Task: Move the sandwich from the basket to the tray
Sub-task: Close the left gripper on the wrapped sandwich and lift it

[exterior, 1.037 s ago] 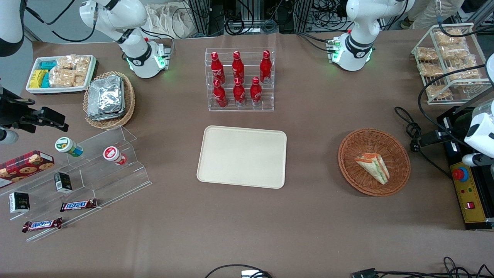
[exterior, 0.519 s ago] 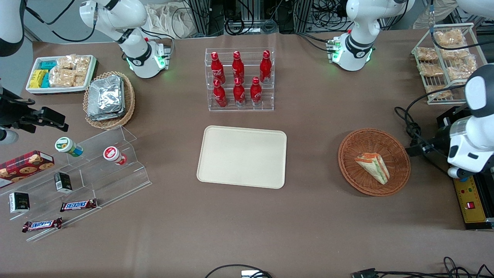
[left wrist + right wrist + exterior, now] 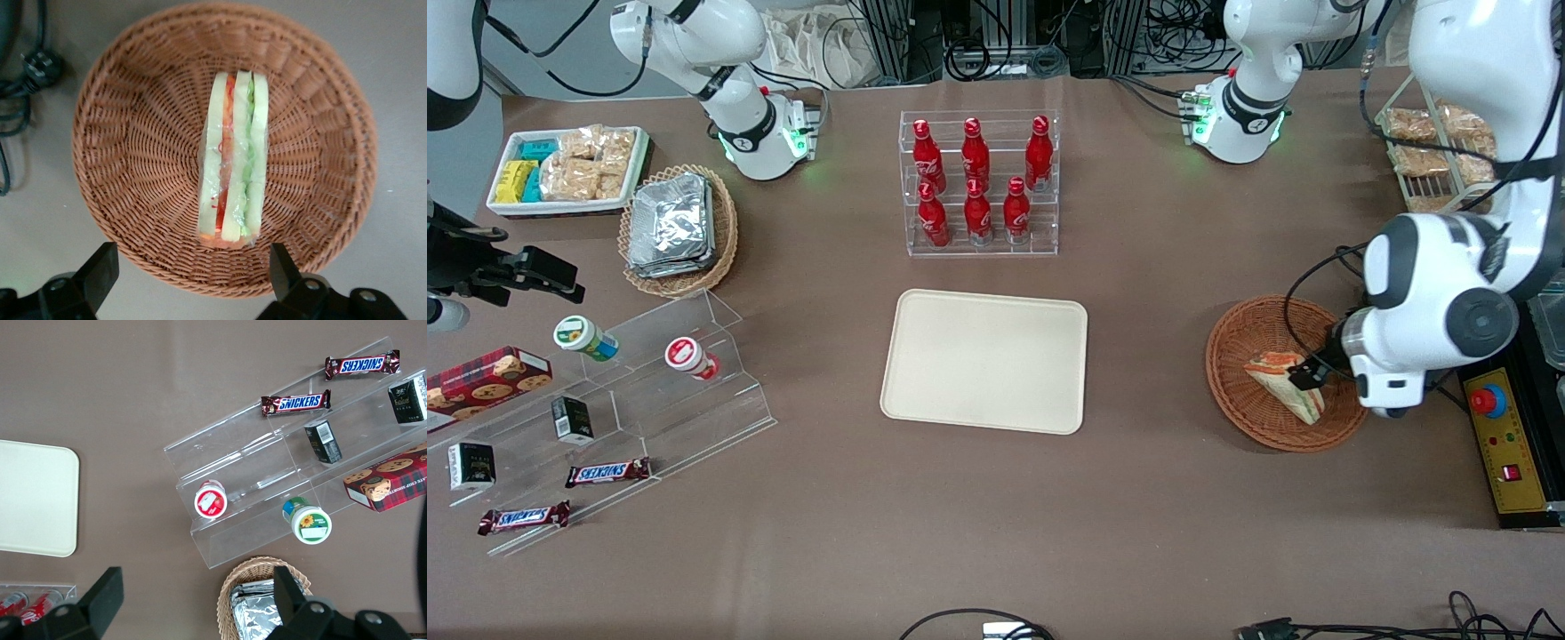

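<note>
Front view
Gripper (image 3: 1307, 373): hangs over the basket (image 3: 1249, 329), at the side toward the working arm's end of the table; the dark fingers show against the sandwich, most of the hand hidden by the white wrist.
Sandwich (image 3: 1282, 378): lies in the basket, pointed end toward the tray, orange and green edge up.
Basket: on the brown table (image 3: 1138, 498), well apart from the tray.
Tray (image 3: 985, 360): flat at mid-table, nearer the camera than the bottle rack (image 3: 978, 182).
Bottle rack: clear stand with six red bottles.
Wire rack (image 3: 1440, 151): holds bagged snacks, partly covered by the arm.

Left wrist view
Gripper (image 3: 190, 277): fingers spread wide apart, gripping nothing; one fingertip (image 3: 100, 267) sits over the table just outside the rim, the other (image 3: 281, 263) over the rim.
Sandwich (image 3: 233, 160): on edge in the middle of the basket (image 3: 133, 133), bread, red and green layers up, clear wrap around it; its near end lies between the two fingers, untouched.
Cable (image 3: 23, 73): black plug and cord on the table beside the basket.

Right wrist view
Tray (image 3: 33, 499): one rounded end shows.
Steps (image 3: 280, 473): clear tiered stand with two Snickers bars (image 3: 295, 403), small dark boxes, two round tubs, and a cookie box (image 3: 387, 483).
Tan basket (image 3: 260, 600): holds foil packs.
</note>
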`<state>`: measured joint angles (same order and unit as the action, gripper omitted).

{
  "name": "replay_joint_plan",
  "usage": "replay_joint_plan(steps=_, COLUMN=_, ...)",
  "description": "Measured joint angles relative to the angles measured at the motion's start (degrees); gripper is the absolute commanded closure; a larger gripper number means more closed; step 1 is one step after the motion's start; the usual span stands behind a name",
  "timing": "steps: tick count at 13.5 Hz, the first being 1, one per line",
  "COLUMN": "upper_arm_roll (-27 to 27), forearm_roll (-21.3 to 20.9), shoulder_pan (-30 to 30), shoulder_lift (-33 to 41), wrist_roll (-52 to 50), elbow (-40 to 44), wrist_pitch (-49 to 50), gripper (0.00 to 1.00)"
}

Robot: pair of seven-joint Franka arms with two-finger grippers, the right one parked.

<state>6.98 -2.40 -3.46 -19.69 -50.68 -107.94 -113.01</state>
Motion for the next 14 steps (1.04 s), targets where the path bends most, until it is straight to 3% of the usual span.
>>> replay_joint_plan(steps=5, upper_arm_roll=-0.38, forearm_roll=-3.13, shoulder_pan=-0.17, shoulder_lift=-2.30, wrist_roll=-0.21, elbow=-1.65, wrist_pitch=-2.14, gripper=0.00)
replay_joint_plan(steps=11, upper_arm_roll=-0.64, forearm_roll=-3.35, shoulder_pan=-0.36, shoulder_lift=-3.88, wrist_roll=-0.77, elbow=-5.40, wrist_pitch=-12.33, gripper=0.01)
replay_joint_plan(steps=12, upper_arm_roll=-0.64, forearm_roll=-3.35, shoulder_pan=-0.35, shoulder_lift=-4.40, wrist_roll=-0.87, elbow=-4.16, wrist_pitch=-12.58, gripper=0.10)
replay_joint_plan(steps=14, upper_arm_roll=-0.61, forearm_roll=-3.35, shoulder_pan=-0.30, shoulder_lift=-5.41, wrist_roll=-1.38, elbow=-1.58, wrist_pitch=-13.41, gripper=0.45)
